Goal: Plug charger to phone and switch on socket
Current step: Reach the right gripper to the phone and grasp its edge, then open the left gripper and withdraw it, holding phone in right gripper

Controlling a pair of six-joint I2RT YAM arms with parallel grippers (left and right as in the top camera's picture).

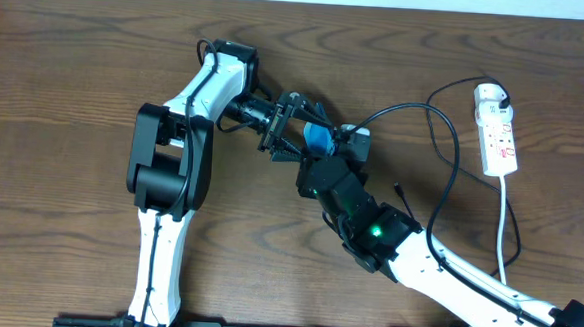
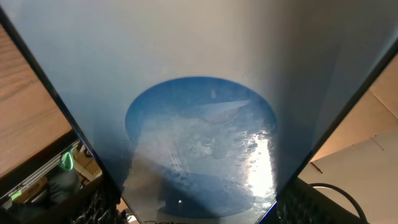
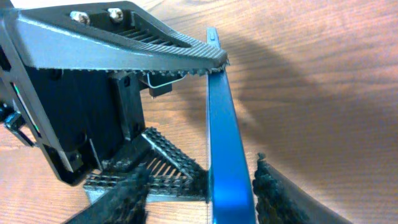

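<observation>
The left gripper (image 1: 307, 134) reaches from 9 o'clock toward the middle of the bench (image 1: 78, 52) and clamps the phone (image 1: 320, 138) across its width. The phone is raised on edge, and its blue screen fills the left wrist view. At 5 o'clock from the phone, the right gripper (image 1: 322, 165) stands half open with a finger on either side of the phone's lower edge. One finger is just beside it and the other is apart. The charger (image 1: 400, 108) arcs from the bench beside the right arm to the socket (image 1: 498, 129) at 2 o'clock. Its plug tip lies loose there, not in the phone.
</observation>
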